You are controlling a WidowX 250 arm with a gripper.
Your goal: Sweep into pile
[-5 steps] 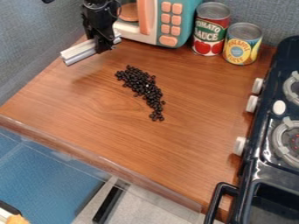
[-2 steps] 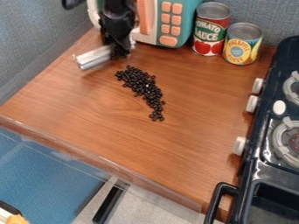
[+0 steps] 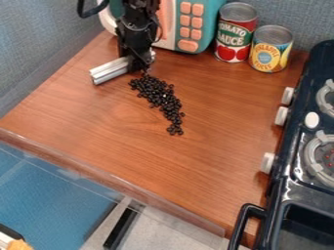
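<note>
From my remote seat I'm looking down on one wooden counter (image 3: 202,161), which is spreading across the middle of the frame. One dark stove (image 3: 287,180) is taking up the right side, its two burners (image 3: 320,158) partly showing and three pale knobs (image 3: 268,162) jutting from its left edge, with one black handle (image 3: 240,222) sticking out at the lower right. One toy microwave (image 3: 210,22) is standing at the top, showing six small orange buttons and one longer one below them. My one gripper (image 3: 138,63) is hanging in front of it, left of center in the upper part, and is grasping one silver bar (image 3: 108,71) that is pointing out toward the left. Two cans (image 3: 236,31) are standing upright at the upper right, the red one on the left and the yellow one beside it. One group of black beans (image 3: 159,97) is lying just above the center, too many for me to be counting, and is stretching in a slanting strip from near the gripper down and to the right.
</note>
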